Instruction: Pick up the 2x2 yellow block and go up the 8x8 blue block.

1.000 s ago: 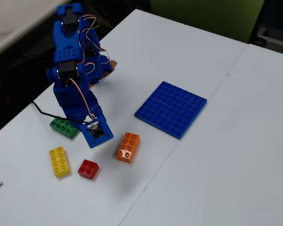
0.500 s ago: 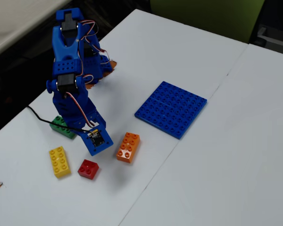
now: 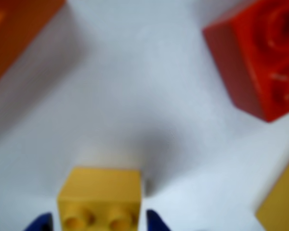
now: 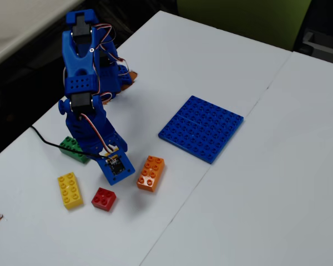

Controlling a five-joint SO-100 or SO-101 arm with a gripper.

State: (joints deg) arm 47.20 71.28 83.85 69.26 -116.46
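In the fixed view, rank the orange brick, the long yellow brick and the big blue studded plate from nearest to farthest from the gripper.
From the gripper:
1. Orange plastic brick, just to its right.
2. Long yellow plastic brick, to its lower left.
3. Large flat blue studded plate, up and to the right.

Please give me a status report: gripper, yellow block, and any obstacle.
Gripper low over the table, fingertips either side of the 2x2 yellow block; grip not confirmed. 8x8 blue block bare. Red brick and orange brick close by, not touching.
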